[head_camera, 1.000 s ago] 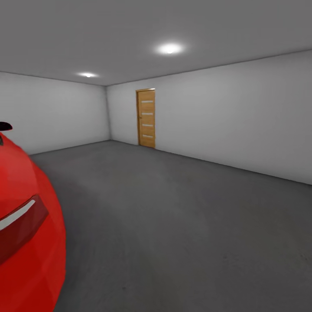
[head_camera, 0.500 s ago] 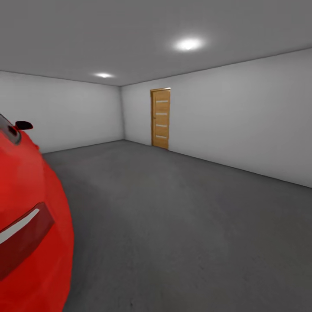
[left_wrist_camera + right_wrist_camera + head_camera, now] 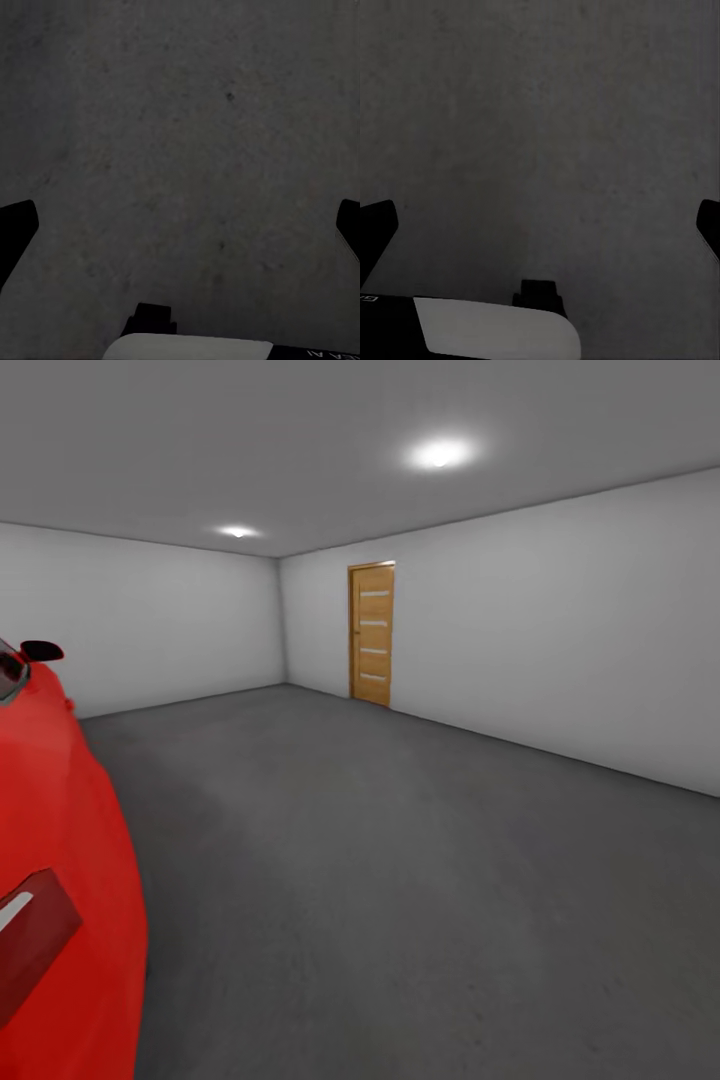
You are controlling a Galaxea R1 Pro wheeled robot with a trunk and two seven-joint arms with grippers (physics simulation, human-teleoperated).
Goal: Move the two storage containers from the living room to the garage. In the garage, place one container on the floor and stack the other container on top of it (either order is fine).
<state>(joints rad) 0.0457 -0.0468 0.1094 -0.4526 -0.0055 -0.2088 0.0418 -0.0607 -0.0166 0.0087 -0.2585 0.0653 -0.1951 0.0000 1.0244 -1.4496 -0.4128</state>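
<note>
I am in the garage, a bare room with pale grey walls (image 3: 560,630) and a dark grey speckled floor (image 3: 400,880). The storage containers are out of view. In the left wrist view my left gripper (image 3: 184,225) is open, its black fingertips (image 3: 16,225) spread wide over bare floor (image 3: 187,135) with nothing between them. My right gripper (image 3: 544,225) is open in the same way over the floor (image 3: 547,112), with black fingertips (image 3: 376,223) at the frame's edges.
A red car (image 3: 60,880) fills the near left of the head view, its dark mirror (image 3: 42,651) sticking out. A wooden door (image 3: 372,632) with pale horizontal inserts stands in the right-hand wall. Open floor stretches ahead and to the right.
The head view has swung, shifting door and ceiling lights rightward in the picture. In the last half second the car's tail light has dropped lower in the frame as the camera moved.
</note>
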